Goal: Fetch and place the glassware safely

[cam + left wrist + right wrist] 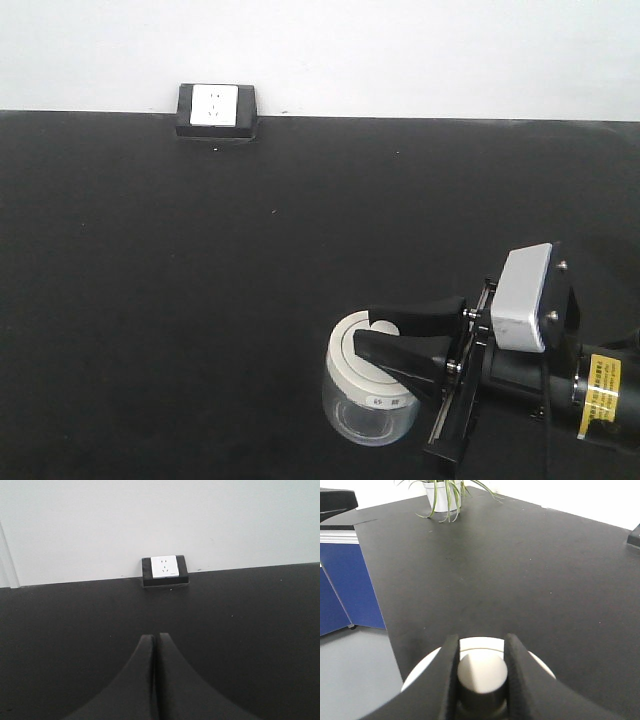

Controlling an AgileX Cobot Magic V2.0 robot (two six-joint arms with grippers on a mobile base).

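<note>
Clear glass squat jar (368,418) with a cream-white round lid (350,365) sits near the black counter (150,300) edge. My right gripper (481,647) is nearly closed, pinching the lid's knob (482,675). I judge this the grasp step; next comes a slow lift, though the lid may separate.

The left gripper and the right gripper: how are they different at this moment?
The left gripper has its jaws pressed together on nothing; the right gripper has its jaws clamped on the knob of the cream lid on the jar. The left gripper faces a wall socket across the black table; the right gripper faces a potted plant. Both have black, curved jaws.
</note>
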